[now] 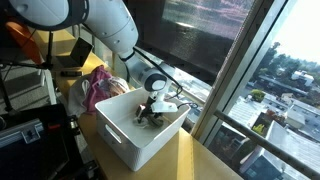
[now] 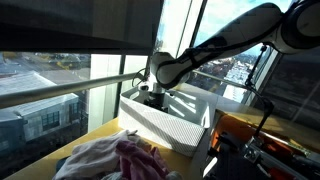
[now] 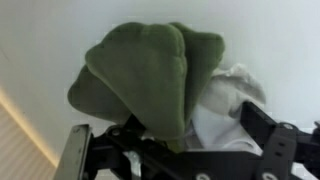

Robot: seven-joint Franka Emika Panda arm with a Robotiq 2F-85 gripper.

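Observation:
My gripper (image 1: 152, 106) is down inside a white plastic bin (image 1: 130, 140) on the wooden table. It shows in both exterior views, the bin (image 2: 175, 128) with the gripper (image 2: 150, 96) over its far end. In the wrist view a green soft thing (image 3: 150, 65) with a white cloth part (image 3: 225, 95) fills the space between my jaws (image 3: 175, 142). The jaws are open around it, with the white part pressed at the right finger. The white bin wall is behind it.
A pile of pink and white clothes (image 1: 95, 88) lies on the table beside the bin, also visible in an exterior view (image 2: 120, 160). A large window with a metal rail (image 2: 60, 92) runs close behind the bin. Equipment and cables stand at the table's side (image 1: 25, 125).

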